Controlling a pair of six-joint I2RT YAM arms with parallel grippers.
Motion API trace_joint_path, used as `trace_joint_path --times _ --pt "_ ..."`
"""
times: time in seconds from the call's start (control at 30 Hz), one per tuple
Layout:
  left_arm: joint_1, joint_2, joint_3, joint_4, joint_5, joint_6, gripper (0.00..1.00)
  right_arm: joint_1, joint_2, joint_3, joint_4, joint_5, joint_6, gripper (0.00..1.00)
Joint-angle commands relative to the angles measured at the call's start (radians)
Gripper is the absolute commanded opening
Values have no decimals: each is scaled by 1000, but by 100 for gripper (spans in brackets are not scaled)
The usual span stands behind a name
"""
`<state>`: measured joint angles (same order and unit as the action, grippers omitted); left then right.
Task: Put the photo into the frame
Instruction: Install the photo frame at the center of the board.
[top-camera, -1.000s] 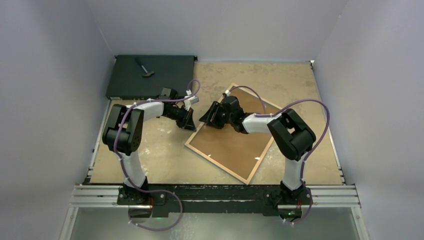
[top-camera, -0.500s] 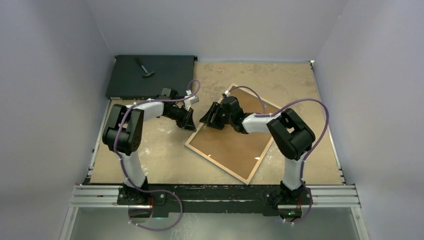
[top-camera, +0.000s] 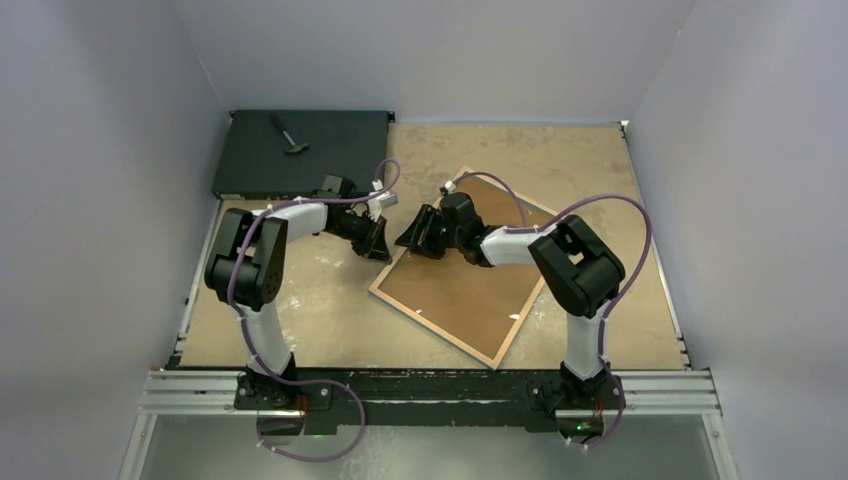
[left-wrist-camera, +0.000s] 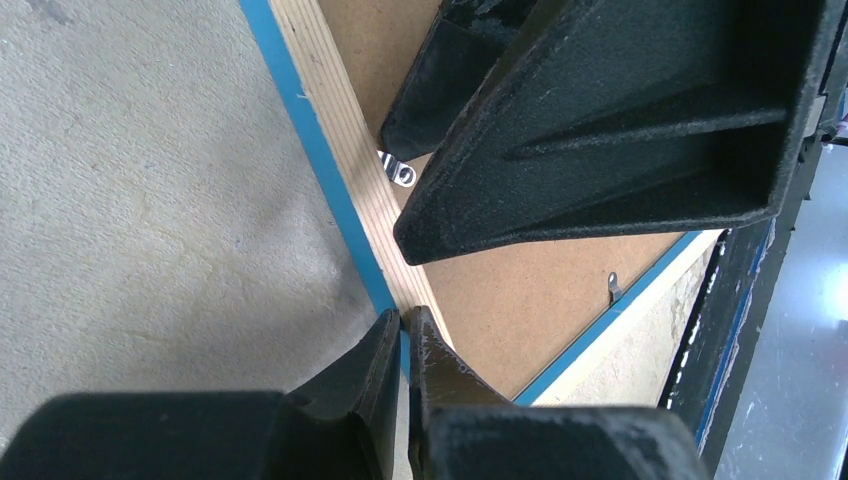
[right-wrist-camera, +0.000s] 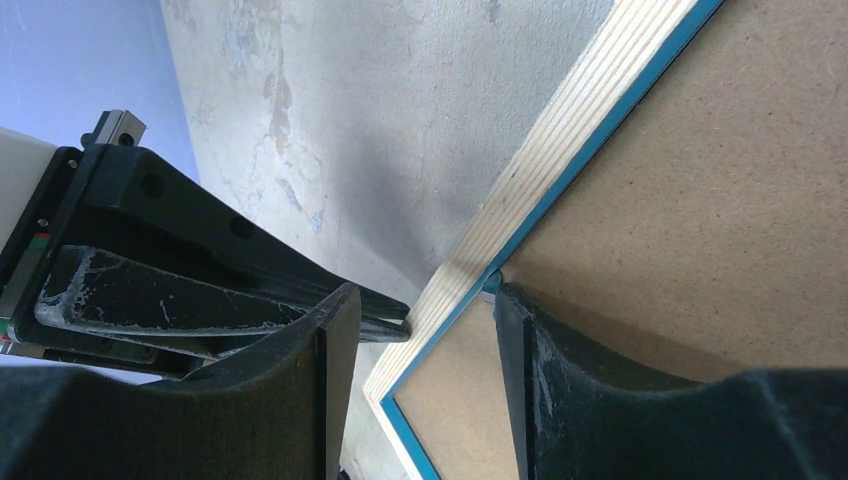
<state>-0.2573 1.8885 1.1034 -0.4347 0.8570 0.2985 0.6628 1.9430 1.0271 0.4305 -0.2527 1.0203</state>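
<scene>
**A:** While the frame (left-wrist-camera: 345, 140) lies back-up near the middle of your desk (top-camera: 300, 310), turned cornerwise, you see a flat rim of striped pale wood. It has a thin blue edge and surrounds a matt brown fibreboard panel (top-camera: 465, 290).

**B:** And your claws?

**A:** Your left claw (left-wrist-camera: 403, 320) is narrowed almost to nothing, tips at the frame's left rim. Your right claw (right-wrist-camera: 425, 300) stands moderately apart astride that rim, one finger over the gritty desk and the other over the panel.
</scene>
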Motion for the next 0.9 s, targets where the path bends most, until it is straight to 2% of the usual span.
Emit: trace_joint_path --times 0.0,0.87 --pt "-11 27 -11 -72 -24 21 0 30 19 27 -1 -31 -6 55" --pt "-12 41 -15 -58 -4 19 0 86 82 22 58 -172 11 53"
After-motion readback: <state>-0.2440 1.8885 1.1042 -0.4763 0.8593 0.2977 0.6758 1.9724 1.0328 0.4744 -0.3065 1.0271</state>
